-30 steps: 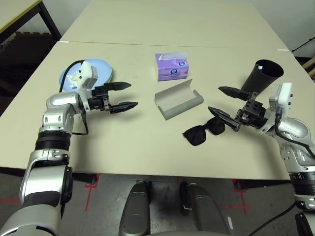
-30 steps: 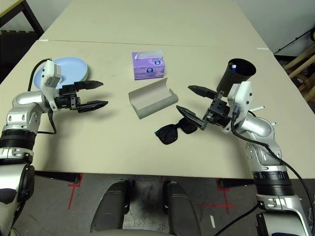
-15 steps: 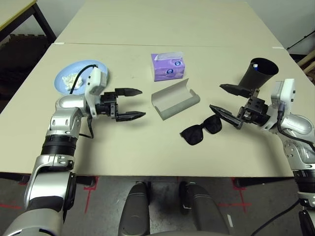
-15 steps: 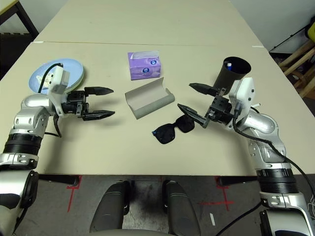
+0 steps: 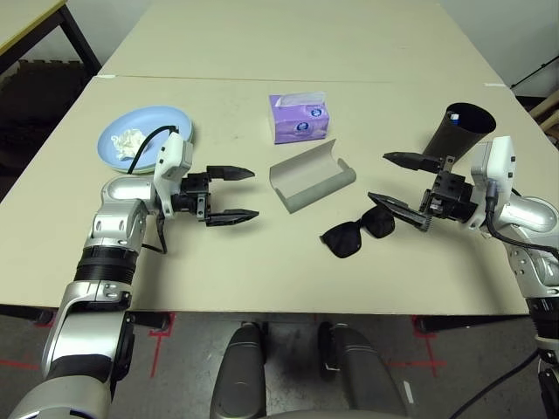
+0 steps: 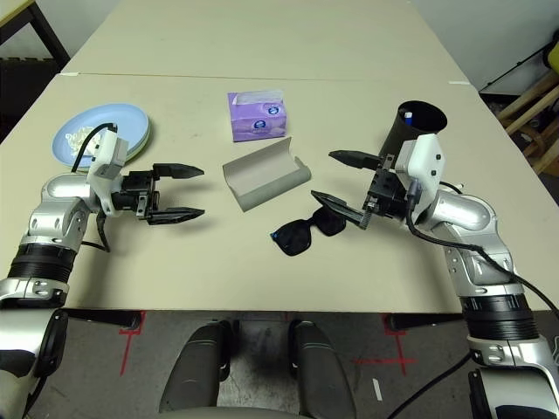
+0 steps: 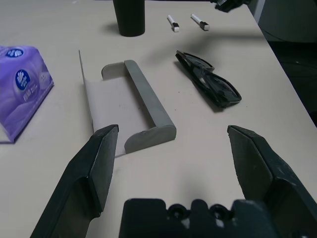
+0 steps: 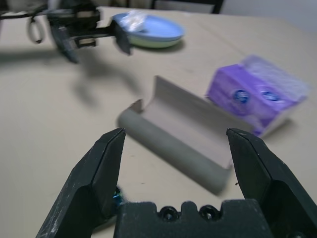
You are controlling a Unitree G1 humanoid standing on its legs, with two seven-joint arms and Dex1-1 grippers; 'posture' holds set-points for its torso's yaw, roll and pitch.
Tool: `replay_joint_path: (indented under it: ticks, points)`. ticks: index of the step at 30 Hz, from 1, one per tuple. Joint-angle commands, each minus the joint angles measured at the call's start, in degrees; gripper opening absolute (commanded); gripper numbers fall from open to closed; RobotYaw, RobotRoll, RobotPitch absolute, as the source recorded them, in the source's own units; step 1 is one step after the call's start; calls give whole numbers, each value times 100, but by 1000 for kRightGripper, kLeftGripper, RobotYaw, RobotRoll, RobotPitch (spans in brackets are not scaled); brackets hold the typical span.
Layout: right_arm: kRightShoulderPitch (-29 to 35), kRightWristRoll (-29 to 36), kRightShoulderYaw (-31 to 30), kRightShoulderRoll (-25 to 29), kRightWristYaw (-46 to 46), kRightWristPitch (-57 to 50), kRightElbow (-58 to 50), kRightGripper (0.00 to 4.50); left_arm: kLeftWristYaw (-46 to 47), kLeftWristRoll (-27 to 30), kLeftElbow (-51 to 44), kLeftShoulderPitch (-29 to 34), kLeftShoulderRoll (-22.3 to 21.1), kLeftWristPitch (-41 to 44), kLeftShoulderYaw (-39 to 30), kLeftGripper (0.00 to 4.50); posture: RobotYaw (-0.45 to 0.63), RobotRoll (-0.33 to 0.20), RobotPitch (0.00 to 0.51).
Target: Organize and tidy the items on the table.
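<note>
A light blue plate (image 5: 148,135) with a crumpled white tissue wad (image 5: 131,140) on it sits at the left, on top of a pale green plate (image 6: 145,133) whose rim peeks out. The grey glasses case (image 5: 313,176) lies open mid-table. Black sunglasses (image 5: 356,232) lie folded just right of it. The black cup (image 5: 458,129) stands at the right, and two white pens (image 7: 173,23) lie beside it. My left gripper (image 5: 253,193) hovers open and empty between plate and case. Above the sunglasses' right end, my right gripper (image 5: 379,176) is open and empty too.
A purple tissue box (image 5: 299,118) stands behind the case. The table (image 5: 262,271) has bare surface along its front edge and across the far half. A seam crosses the tabletop behind the box.
My left gripper has moved from beside the plates toward the case, staying open. The right gripper has barely shifted. The head view has tilted a little.
</note>
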State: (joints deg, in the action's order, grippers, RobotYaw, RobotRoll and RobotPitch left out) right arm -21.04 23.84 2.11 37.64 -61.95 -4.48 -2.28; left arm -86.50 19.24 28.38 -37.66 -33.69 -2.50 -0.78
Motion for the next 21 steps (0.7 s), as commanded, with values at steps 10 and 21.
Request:
replay_joint_path:
  ticks: [10,21]
  points:
    - [-293,-1132,-929,915,-361,-467,-621,4500,-116,-87,286,-16,127,-446,177,4477,96,0,213]
    - [-1439,-2083,-1853,1578,-1207,-1161,-1022,4500,96,-74,60,124,248,-492,217,4477,145,0,225]
